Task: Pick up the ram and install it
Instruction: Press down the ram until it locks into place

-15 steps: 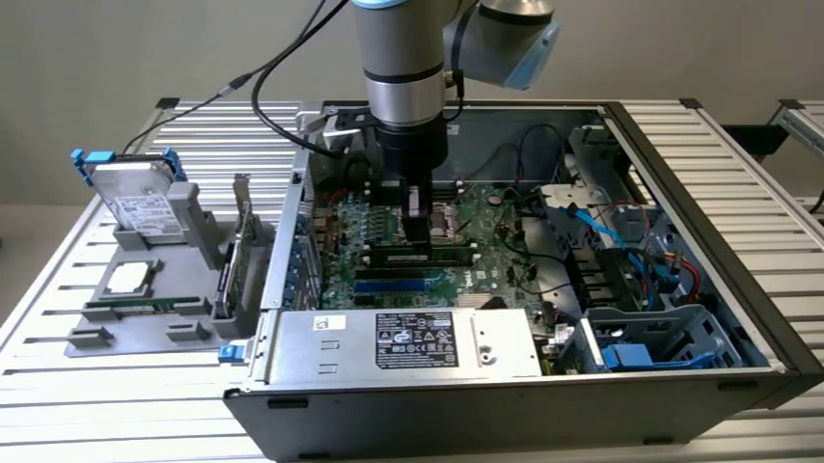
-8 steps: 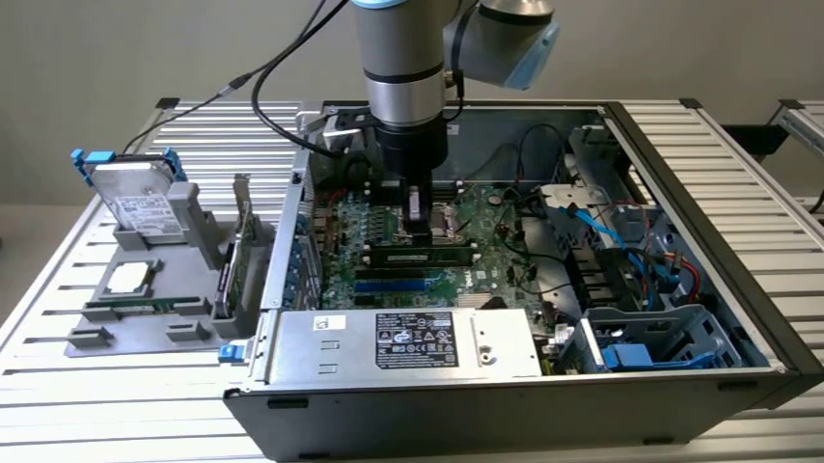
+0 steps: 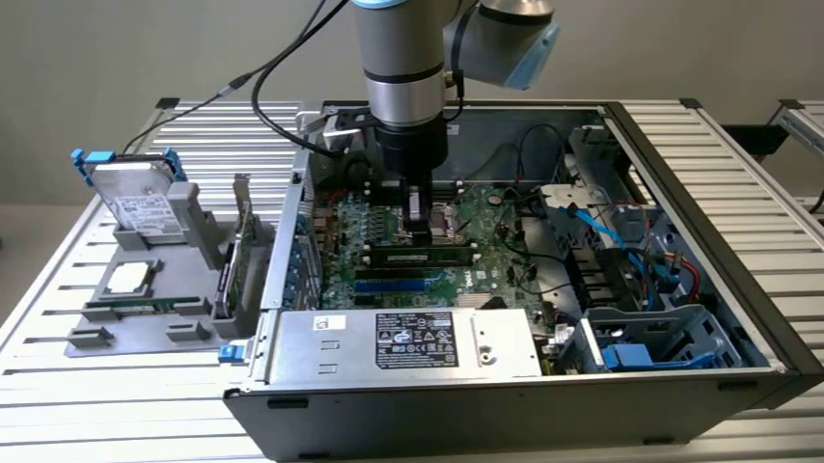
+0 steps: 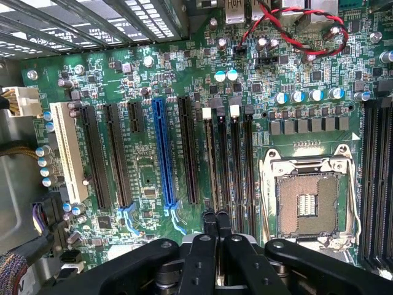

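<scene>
Open computer case (image 3: 515, 415) on a slatted metal bench (image 3: 116, 386), plain pale wall behind.
At the exterior view's left, a grey holder (image 3: 142, 289) carries a hard drive (image 3: 139, 198). The arm (image 3: 401, 77) reaches straight down into the case, wrist vertical over the green motherboard (image 4: 147, 172). Its pincer (image 4: 215, 216) is closed on the ram (image 3: 386, 258), fingertips pinched onto the top edge (near mid-length). The ram stands on edge among the long memory slots, just beside the processor socket (image 4: 307, 203).
</scene>
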You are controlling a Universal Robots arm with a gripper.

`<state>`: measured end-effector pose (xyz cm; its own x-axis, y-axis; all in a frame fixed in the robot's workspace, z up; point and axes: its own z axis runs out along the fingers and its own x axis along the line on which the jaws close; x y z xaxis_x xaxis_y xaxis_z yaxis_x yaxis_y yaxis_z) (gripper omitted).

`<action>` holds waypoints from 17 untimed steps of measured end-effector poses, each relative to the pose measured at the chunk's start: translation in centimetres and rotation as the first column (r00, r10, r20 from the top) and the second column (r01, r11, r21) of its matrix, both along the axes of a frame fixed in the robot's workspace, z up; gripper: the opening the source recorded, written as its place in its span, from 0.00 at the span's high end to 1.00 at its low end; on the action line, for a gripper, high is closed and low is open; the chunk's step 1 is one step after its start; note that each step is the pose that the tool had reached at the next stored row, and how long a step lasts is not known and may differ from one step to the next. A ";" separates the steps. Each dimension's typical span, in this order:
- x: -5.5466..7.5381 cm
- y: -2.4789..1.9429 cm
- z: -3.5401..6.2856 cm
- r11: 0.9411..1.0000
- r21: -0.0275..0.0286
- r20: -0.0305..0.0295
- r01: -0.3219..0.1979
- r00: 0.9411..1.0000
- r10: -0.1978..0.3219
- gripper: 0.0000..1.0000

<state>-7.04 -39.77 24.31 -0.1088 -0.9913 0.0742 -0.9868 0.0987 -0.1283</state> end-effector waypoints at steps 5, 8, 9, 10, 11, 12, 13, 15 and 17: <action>0.0 0.00 0.00 1.000 0.000 0.000 0.000 1.000 0.000 0.90; 0.0 0.00 0.00 1.000 0.000 0.000 0.000 1.000 0.000 0.90; 0.0 0.00 0.00 1.000 0.000 0.000 0.000 1.000 0.000 0.90; 0.0 0.00 0.00 1.000 0.000 0.000 0.000 1.000 0.000 0.90; 0.0 -0.01 0.00 1.000 0.000 0.000 0.000 1.000 0.000 0.90; 0.3 -0.04 0.00 1.000 0.001 0.000 0.000 1.000 0.000 0.90; 0.6 -0.07 0.01 1.000 0.002 -0.002 0.000 1.000 0.000 0.90; 1.1 -0.11 0.00 1.000 0.003 -0.009 0.000 1.000 0.000 0.90; 1.4 -0.13 0.01 1.000 0.004 -0.023 0.000 1.000 0.000 0.90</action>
<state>-5.64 -39.90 24.32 -0.1071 -0.9916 0.0730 -0.9895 0.0991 -0.1048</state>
